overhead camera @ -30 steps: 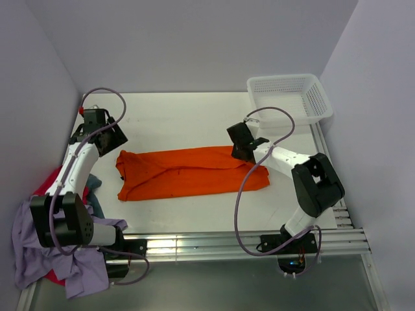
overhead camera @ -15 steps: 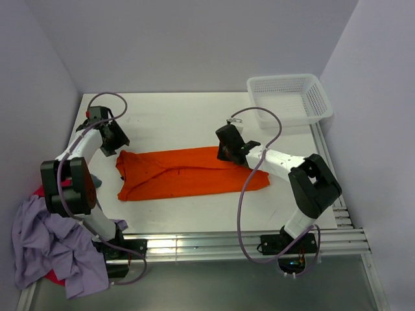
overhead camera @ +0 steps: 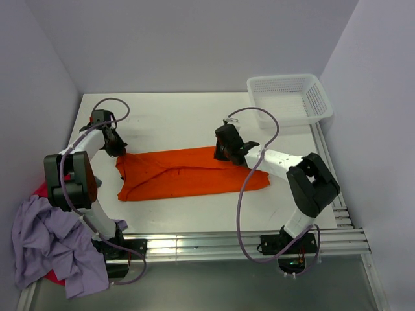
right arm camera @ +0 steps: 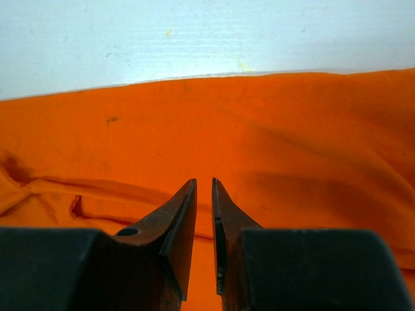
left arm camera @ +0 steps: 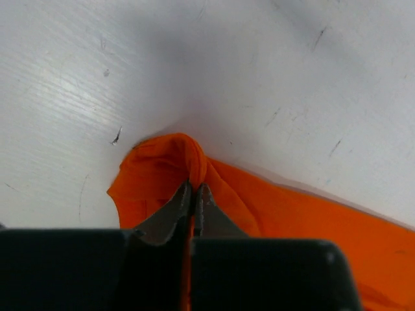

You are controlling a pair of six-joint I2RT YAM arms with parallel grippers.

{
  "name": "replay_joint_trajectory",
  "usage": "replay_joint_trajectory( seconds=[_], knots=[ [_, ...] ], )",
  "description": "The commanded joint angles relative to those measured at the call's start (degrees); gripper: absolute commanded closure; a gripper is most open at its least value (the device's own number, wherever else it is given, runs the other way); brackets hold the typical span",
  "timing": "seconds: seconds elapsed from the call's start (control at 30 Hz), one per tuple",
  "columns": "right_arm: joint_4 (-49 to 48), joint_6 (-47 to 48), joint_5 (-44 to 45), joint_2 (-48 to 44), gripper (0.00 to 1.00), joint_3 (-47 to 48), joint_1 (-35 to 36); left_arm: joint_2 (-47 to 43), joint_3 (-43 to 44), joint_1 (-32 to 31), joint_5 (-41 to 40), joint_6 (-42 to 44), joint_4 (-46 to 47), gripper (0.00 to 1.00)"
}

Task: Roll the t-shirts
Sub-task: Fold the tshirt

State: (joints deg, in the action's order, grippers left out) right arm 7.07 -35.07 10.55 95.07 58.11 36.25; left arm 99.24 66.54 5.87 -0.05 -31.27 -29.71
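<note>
A bright orange t-shirt (overhead camera: 188, 173) lies flat as a long folded band across the middle of the table. My left gripper (overhead camera: 117, 150) is at its back left corner, and in the left wrist view the gripper (left arm camera: 194, 184) is shut on a pinched ridge of the orange t-shirt (left arm camera: 292, 220). My right gripper (overhead camera: 220, 154) is over the shirt's back edge, right of centre. The right wrist view has that gripper (right arm camera: 203, 180) low over the orange t-shirt (right arm camera: 292, 129), jaws a narrow gap apart with nothing gripped. Lavender (overhead camera: 45, 246) and red (overhead camera: 44, 190) t-shirts lie heaped at the near left.
A white perforated basket (overhead camera: 321, 103) stands at the back right corner of the table. Walls close in on the left, back and right. Metal rails (overhead camera: 227, 243) run along the near edge by the arm bases.
My left gripper came down onto the shirt's back left corner and shut on it. My right gripper slid left along the shirt's back edge.
</note>
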Motion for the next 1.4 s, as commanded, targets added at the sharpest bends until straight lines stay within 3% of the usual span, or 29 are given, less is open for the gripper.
replay_joint_trajectory(
  seconds=[0.0, 0.2, 0.27, 0.47, 0.67, 0.73, 1.23, 1.37],
  knots=[
    [-3.29, 0.26, -3.41, 0.38, 0.78, 0.25, 1.27, -1.24, -0.54, 0.11, -2.66, -0.02, 0.54, 1.0],
    [-5.4, 2.28, -10.27, 4.77, 0.78, 5.6, 6.02, -1.68, 0.08, 0.28, -4.87, 0.59, -0.43, 1.0],
    [-6.19, 2.99, -16.15, 8.18, 0.78, 9.11, 7.6, -1.77, 0.25, 0.2, -5.22, 0.59, -0.43, 1.0],
    [-10.84, 5.01, -29.6, 16.19, 0.65, 16.76, 8.57, -2.39, 0.6, 0.28, -8.2, 1.64, -1.13, 1.0],
    [-10.94, 7.91, -33.38, 22.87, 0.46, 25.19, 9.54, -1.07, 1.31, 0.2, -6.8, 1.65, -1.22, 1.0],
    [-10.15, 8.7, -34.36, 25.86, 0.45, 28.62, 9.63, -1.24, 1.22, 0.28, -6.97, 1.73, -1.22, 1.0],
    [-3.48, 15.29, -30.33, 37.29, 0.46, 43.66, 13.41, -1.95, 0.52, 0.28, -6.19, 2.0, -0.87, 1.0],
    [-3.03, 15.47, -29.97, 38.09, 0.49, 43.94, 13.67, -1.95, 0.6, 0.28, -6.19, 2.09, -0.96, 1.0]
  ],
)
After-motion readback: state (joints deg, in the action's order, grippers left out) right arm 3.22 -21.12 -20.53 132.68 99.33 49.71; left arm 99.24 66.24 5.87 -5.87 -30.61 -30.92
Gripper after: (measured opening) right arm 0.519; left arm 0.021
